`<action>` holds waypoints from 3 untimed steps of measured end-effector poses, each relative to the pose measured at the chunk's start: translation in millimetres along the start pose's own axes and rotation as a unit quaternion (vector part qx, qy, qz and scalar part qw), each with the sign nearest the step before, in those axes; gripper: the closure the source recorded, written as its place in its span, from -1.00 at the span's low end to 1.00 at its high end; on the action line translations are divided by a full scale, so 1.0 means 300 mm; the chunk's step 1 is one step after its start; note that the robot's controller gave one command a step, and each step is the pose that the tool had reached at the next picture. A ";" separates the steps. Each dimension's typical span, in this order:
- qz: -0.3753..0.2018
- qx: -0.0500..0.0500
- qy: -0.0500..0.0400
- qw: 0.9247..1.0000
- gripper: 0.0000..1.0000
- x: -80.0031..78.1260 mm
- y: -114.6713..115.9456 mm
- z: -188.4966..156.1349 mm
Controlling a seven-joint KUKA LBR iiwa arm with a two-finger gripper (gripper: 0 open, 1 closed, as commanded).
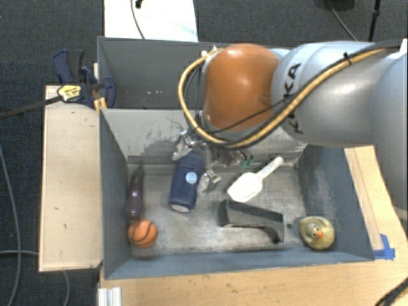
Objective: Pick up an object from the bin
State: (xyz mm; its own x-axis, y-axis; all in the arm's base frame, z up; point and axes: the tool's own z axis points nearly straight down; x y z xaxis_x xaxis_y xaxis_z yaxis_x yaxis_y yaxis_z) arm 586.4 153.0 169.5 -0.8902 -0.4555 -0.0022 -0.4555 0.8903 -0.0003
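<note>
Grey bin (116,177) holding blue can (184,189), white scoop (247,185), orange ball (143,233), gripper (197,162) over can, openness unclear

Camera high above grey bin (118,190), looking down, tilted slightly from near side: far wall shows full inner face, near wall barely a rim. Bin sits mid-frame, all four walls in view, dark carpet (38,18) around it. Arm (344,101) crosses frame from right, orange wrist cover (239,85) closest to lens, masking bin's far middle

Scoop (254,180) right of canister (187,182), ball (143,233) front-left
</note>
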 end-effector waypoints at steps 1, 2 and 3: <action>-0.052 0.000 0.000 0.999 -1.00 0.009 -0.049 0.026; -0.207 0.001 -0.003 0.978 -1.00 0.017 -0.051 0.201; -0.311 -0.002 -0.008 0.951 1.00 0.014 -0.101 0.290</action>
State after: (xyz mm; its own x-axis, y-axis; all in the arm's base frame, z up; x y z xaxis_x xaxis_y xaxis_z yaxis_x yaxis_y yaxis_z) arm 596.5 124.1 82.6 -0.4495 -0.8931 -0.0185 -0.8932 0.4496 -0.0030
